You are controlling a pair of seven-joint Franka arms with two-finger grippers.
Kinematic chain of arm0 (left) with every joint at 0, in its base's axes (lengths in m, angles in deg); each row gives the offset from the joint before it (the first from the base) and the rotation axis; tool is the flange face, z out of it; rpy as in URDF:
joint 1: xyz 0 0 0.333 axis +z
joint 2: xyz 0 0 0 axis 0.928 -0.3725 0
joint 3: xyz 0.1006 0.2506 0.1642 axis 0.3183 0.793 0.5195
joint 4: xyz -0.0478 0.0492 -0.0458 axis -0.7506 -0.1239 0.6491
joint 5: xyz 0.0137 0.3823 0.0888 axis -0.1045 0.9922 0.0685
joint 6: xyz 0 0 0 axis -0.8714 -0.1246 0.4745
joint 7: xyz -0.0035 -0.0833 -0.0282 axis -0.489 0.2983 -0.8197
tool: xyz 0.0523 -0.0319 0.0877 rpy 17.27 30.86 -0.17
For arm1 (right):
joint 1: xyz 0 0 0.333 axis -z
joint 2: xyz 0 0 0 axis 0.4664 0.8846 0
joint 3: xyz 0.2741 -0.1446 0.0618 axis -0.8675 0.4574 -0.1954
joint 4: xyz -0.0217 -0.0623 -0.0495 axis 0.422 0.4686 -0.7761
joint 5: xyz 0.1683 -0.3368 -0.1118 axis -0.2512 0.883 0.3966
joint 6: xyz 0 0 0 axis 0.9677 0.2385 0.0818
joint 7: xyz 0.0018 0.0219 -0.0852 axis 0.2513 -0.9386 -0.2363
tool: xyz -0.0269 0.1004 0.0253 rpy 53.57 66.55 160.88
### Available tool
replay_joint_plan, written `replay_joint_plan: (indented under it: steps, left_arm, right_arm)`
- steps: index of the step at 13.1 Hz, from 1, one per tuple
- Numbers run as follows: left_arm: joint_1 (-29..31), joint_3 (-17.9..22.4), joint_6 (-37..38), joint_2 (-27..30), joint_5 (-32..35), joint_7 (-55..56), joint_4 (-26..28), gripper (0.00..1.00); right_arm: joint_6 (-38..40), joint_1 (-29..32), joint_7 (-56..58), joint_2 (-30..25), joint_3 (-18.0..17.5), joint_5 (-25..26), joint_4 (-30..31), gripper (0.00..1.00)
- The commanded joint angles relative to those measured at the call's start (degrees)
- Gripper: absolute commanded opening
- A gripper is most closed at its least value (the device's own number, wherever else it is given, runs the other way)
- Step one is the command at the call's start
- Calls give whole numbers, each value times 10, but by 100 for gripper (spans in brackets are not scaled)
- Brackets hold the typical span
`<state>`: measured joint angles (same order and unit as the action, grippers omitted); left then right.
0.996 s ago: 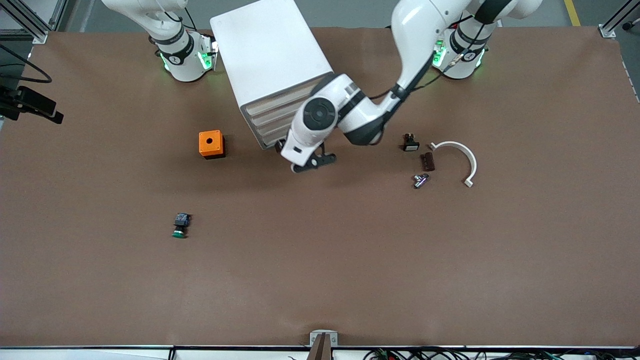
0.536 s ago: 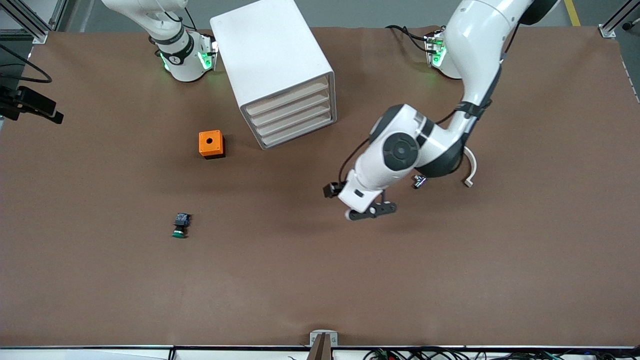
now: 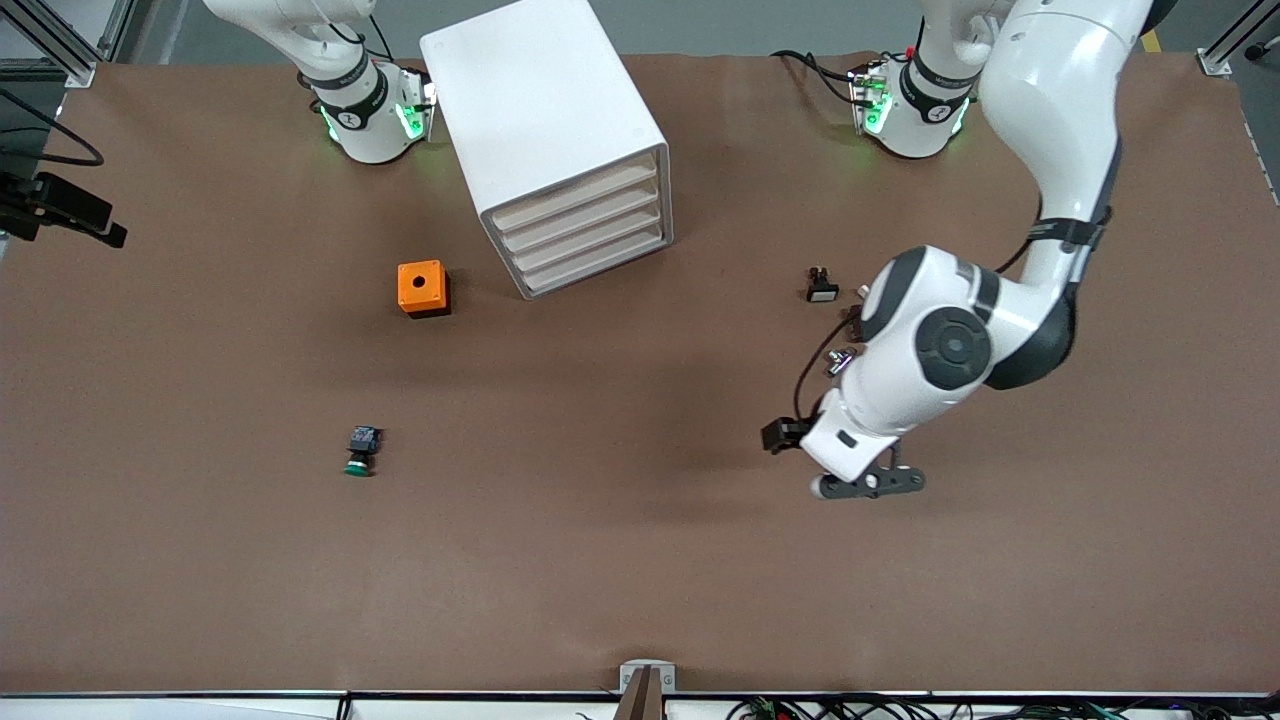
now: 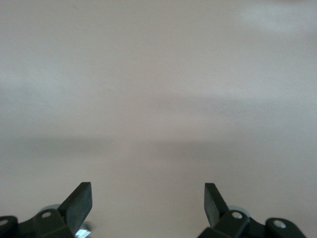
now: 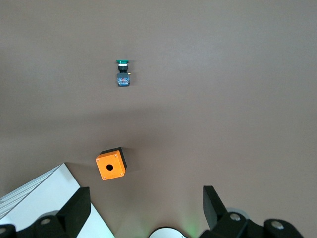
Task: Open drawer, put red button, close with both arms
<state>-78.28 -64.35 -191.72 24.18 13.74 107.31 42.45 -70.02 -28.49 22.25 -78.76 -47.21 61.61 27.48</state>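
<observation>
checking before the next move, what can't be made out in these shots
- Red button: none visible; the left arm covers small parts beside it in the front view.
- Right gripper: partly out of the front view, cut off by its left edge.
- Topmost white tray drawer of the cabinet: contents hidden by its front.

Matt brown table (image 3: 600, 560), glossy arms (image 3: 1060, 110)

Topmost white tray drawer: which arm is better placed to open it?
Probably left: the open left gripper is nearer the white cabinet holding that shut drawer; the right gripper is high up, farther away.
</observation>
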Motion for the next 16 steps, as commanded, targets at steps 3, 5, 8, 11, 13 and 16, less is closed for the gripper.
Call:
replay_joint_plan:
  steps: [3, 5, 8, 11, 13, 16]
  left_arm:
    - [32, 50, 84, 74, 11, -134, 10, 100]
    - [52, 52, 125, 105, 10, -156, 11, 100]
    - [59, 80, 178, 157, 6, -176, 12, 100]
    - [60, 118, 230, 198, 3, -206, 13, 100]
    - [59, 131, 266, 227, 2, -209, 15, 100]
    - [75, 132, 297, 263, 3, -210, 16, 100]
  right_arm:
    - [1, 9, 8, 1, -8, 9, -7, 100]
    - [1, 9, 7, 1, -8, 9, -8, 100]
    - [1, 9, 8, 1, -8, 8, -8, 100]
    - [1, 9, 7, 1, -8, 8, -8, 100]
    - [1, 9, 8, 1, -8, 8, -8, 100]
    - [1, 9, 7, 1, -8, 8, -12, 100]
